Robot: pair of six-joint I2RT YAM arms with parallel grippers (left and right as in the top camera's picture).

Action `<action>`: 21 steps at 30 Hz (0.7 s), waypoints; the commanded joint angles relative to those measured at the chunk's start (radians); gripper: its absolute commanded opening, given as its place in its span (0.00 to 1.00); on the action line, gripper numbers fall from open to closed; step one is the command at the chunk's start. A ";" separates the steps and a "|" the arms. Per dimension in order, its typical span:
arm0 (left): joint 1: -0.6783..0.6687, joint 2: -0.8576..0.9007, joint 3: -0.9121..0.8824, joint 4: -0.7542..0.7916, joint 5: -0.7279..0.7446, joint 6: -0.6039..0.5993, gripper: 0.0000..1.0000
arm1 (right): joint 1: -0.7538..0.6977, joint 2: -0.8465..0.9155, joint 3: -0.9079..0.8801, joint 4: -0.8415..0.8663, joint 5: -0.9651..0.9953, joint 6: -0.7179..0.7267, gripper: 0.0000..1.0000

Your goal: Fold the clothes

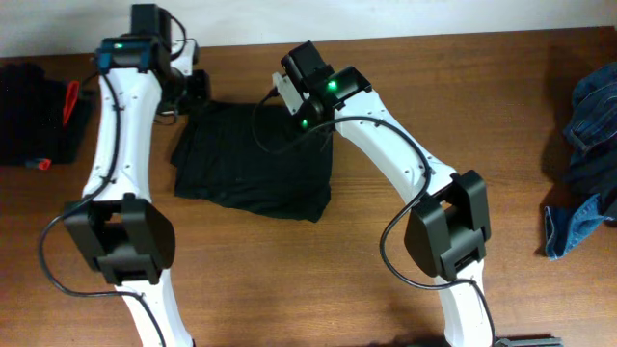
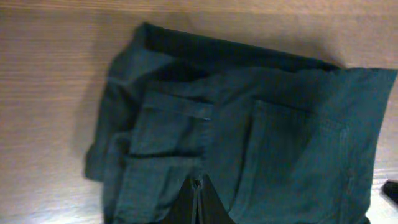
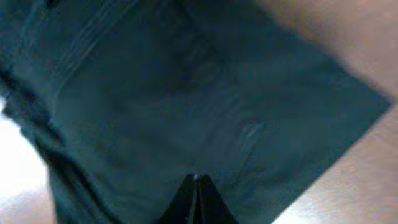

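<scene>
The desk [image 1: 463, 116] carries the black jeans [image 1: 253, 164] at centre, folded into a compact rectangle, pockets up. Blue denim [image 1: 588, 125] lies at the right edge, likely queued next. Left claw [image 2: 198, 183] and right claw [image 3: 196, 179] hang fully closed above the jeans' far edge, gripping nothing visible, probably for smoothing.

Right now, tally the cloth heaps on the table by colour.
Black: 2, the folded black garment in the middle and the black heap at the left edge.
Blue: 1, the denim heap at the right edge.
Total: 3.
</scene>
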 commanded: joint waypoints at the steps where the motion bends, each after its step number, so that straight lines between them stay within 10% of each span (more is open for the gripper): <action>1: -0.023 0.048 -0.040 0.030 0.023 -0.013 0.00 | 0.002 -0.001 0.011 -0.006 -0.083 -0.010 0.04; 21: -0.037 0.315 -0.088 0.261 0.008 -0.013 0.00 | 0.008 0.004 -0.360 0.026 -0.083 -0.010 0.04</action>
